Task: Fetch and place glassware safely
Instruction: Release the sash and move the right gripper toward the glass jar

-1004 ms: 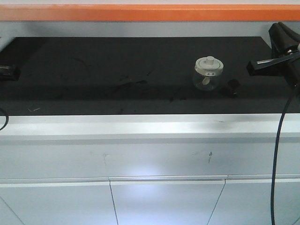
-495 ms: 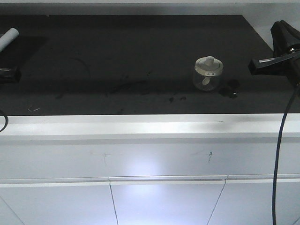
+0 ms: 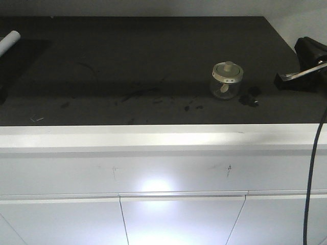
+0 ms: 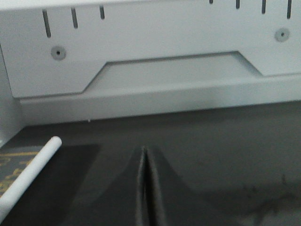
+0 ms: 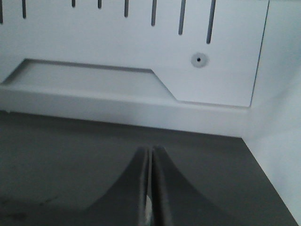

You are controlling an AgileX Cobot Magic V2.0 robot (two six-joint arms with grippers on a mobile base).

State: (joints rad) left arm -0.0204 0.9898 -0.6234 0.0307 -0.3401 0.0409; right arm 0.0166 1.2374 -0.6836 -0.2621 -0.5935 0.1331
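The glassware [image 3: 226, 80], a squat clear jar with a cream lid and knob, stands upright on the black counter top [image 3: 133, 56], right of centre in the front view. My right gripper [image 3: 287, 80] hovers at the counter's right edge, a hand's width right of the jar and apart from it. In the right wrist view its fingers [image 5: 151, 149] are pressed together over the black surface, and the jar's lid shows partly behind them. My left gripper [image 4: 144, 151] is also shut on nothing, over the left part of the counter. It does not show clearly in the front view.
A white rod [image 3: 9, 42] [image 4: 28, 176] lies at the counter's far left. Small black bits [image 3: 250, 97] lie just right of the jar. A white slotted back panel [image 4: 155, 56] [image 5: 117, 52] and a right side wall [image 5: 282, 117] bound the counter. White drawers [image 3: 163, 214] sit below.
The orange strip has moved up out of the front view. The right gripper has sunk slightly and drawn right. The left gripper has slid out at the left edge. The jar has not moved.
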